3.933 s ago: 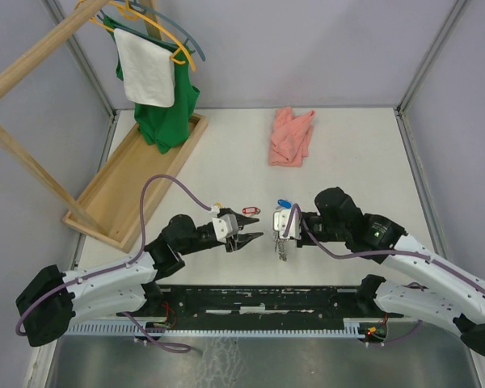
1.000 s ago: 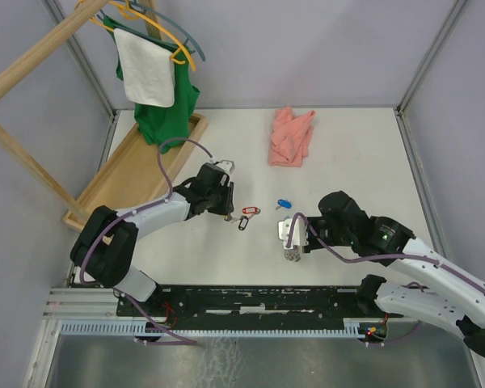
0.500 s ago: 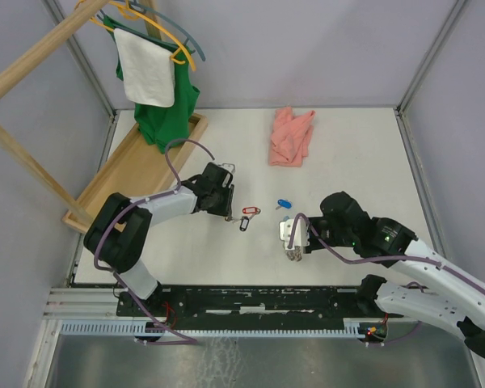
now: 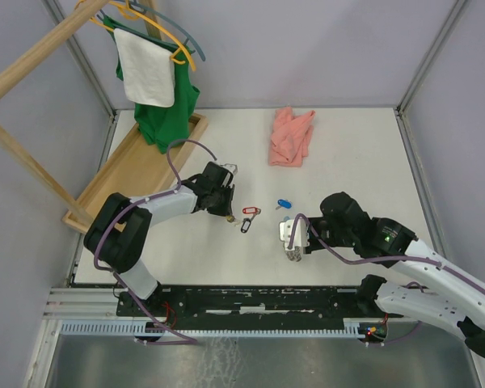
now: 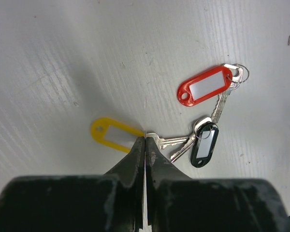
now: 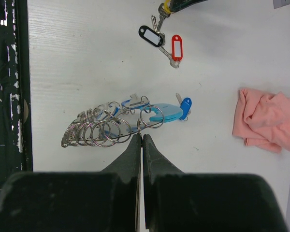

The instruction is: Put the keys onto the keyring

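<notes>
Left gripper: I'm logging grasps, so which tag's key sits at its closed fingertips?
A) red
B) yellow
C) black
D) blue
B: the left gripper is shut where the yellow tag joins its key; the red tag and black tag lie off to the side.

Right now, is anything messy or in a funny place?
The pink cloth lies crumpled at the far side. One blue-tagged key sits by the keyring, apart from the other keys.
</notes>
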`<action>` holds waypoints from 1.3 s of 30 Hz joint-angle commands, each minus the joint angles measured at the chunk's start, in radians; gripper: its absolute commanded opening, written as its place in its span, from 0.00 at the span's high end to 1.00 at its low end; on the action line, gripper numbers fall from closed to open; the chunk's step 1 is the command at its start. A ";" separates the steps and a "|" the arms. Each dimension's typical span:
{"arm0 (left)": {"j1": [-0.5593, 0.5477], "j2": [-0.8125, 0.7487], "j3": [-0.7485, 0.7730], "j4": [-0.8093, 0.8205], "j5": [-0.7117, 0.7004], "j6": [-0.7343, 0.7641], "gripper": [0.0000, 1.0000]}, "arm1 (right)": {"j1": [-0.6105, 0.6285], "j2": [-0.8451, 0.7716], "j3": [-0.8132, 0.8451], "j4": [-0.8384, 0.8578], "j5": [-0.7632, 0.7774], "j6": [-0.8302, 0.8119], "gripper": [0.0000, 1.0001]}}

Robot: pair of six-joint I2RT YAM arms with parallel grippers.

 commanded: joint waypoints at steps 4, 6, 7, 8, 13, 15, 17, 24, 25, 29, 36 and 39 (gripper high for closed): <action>-0.012 -0.089 0.004 0.007 -0.009 0.045 0.97 | 0.003 -0.027 0.007 0.072 0.001 -0.005 0.99; -0.032 -0.145 -0.027 0.040 -0.040 0.058 0.97 | 0.004 -0.031 0.006 0.072 0.000 -0.005 0.99; -0.040 -0.176 -0.046 0.059 -0.050 0.063 0.97 | 0.004 -0.031 0.006 0.073 0.000 -0.004 0.99; -0.046 -0.202 -0.069 0.087 -0.058 0.067 0.97 | 0.004 -0.033 0.006 0.073 -0.002 -0.004 0.99; -0.085 -0.362 -0.218 0.194 -0.126 0.084 0.97 | 0.005 -0.041 0.008 0.077 -0.008 -0.002 0.99; -0.114 -0.438 -0.286 0.256 -0.164 0.098 0.97 | 0.005 -0.045 0.005 0.079 -0.010 0.000 0.99; -0.148 -0.513 -0.359 0.329 -0.183 0.113 0.97 | 0.005 -0.048 0.004 0.084 -0.012 0.001 0.99; -0.203 -0.732 -0.548 0.489 -0.214 0.116 0.97 | 0.007 -0.053 0.004 0.082 -0.016 0.004 0.99; -0.204 -0.748 -0.568 0.496 -0.218 0.115 0.97 | 0.007 -0.053 0.003 0.082 -0.016 0.004 0.99; -0.205 -0.774 -0.637 0.569 -0.227 0.097 0.97 | 0.007 -0.048 0.003 0.085 -0.018 0.004 0.99; -0.210 -0.671 -0.744 0.818 -0.280 0.102 0.97 | 0.007 -0.041 0.002 0.088 -0.020 0.006 0.99; -0.219 -0.573 -0.773 0.974 -0.296 0.127 0.97 | 0.007 -0.040 0.000 0.090 -0.021 0.006 0.99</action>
